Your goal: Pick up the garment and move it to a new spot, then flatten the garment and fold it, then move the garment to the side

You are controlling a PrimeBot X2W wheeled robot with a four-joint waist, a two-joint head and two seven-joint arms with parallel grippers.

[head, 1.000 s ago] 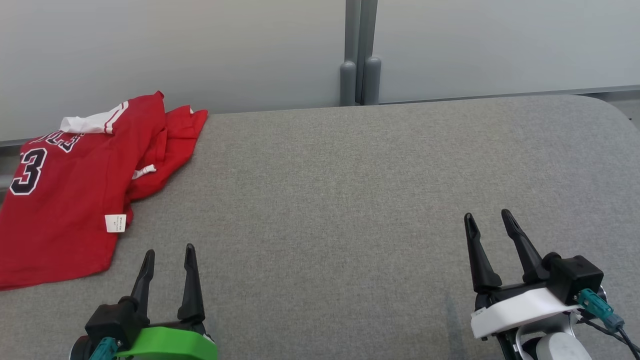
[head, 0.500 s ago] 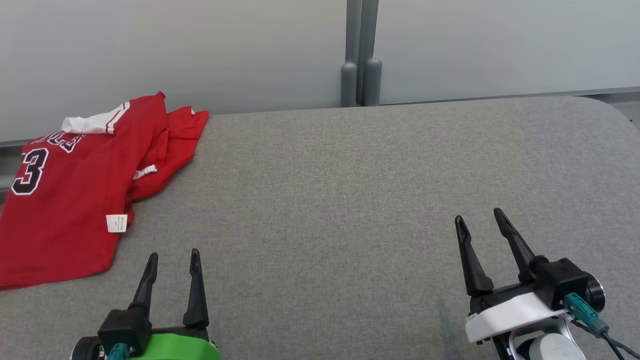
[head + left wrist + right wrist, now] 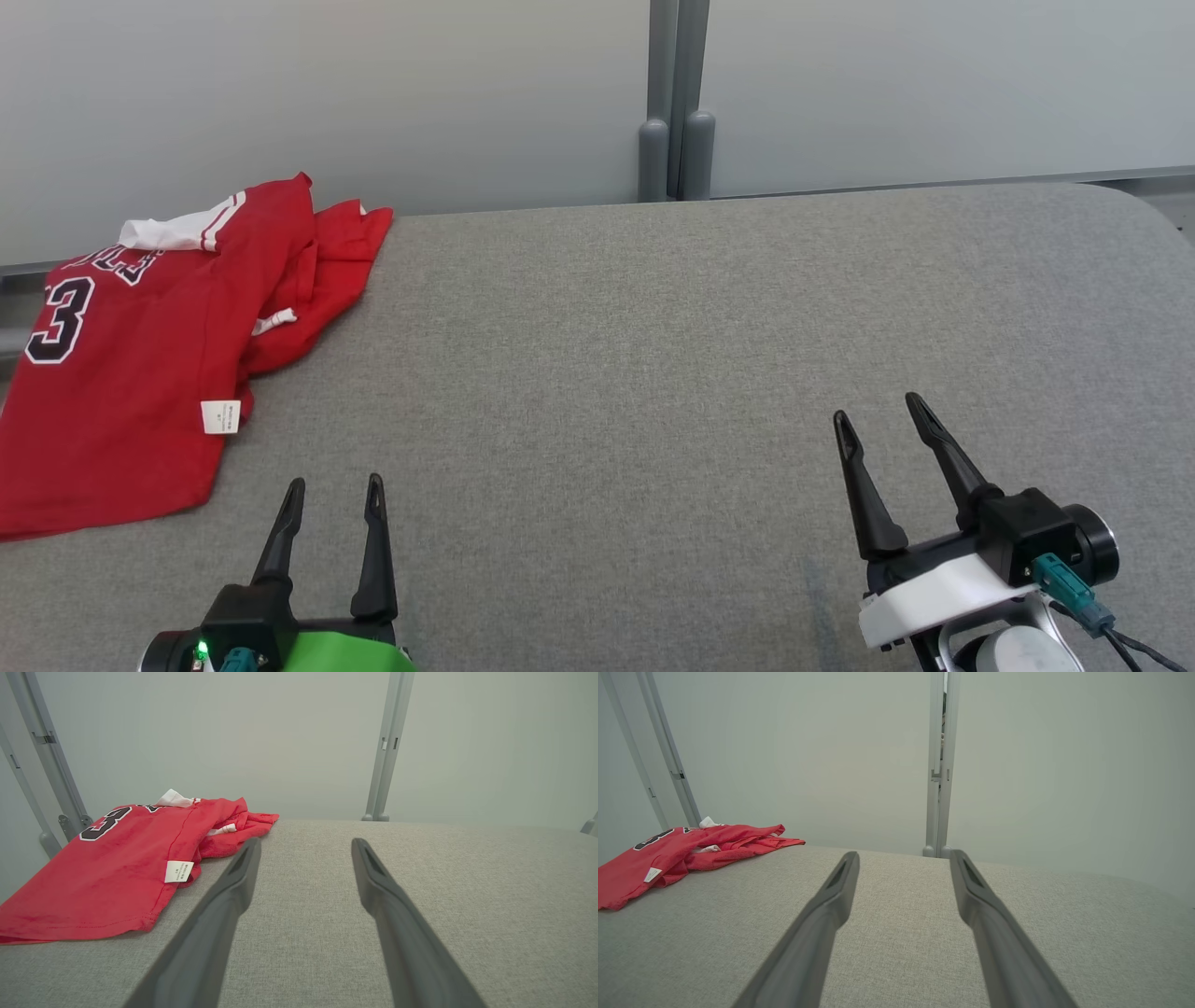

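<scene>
Head view: the red jersey lay crumpled well left of the grey post, at the far corner of the padded table. I judged it light, soft and limp, best pinched at its near hem or a shoulder. My left gripper hovered left of the post, near that hem; my right gripper sat right of the post. Both gaped wide, holding nothing, clear of the cloth.

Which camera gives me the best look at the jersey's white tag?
Left wrist view: the tag is nearest and largest there, at the jersey's edge. Head view shows it smaller from above; right wrist view, tiny at far left.
</scene>
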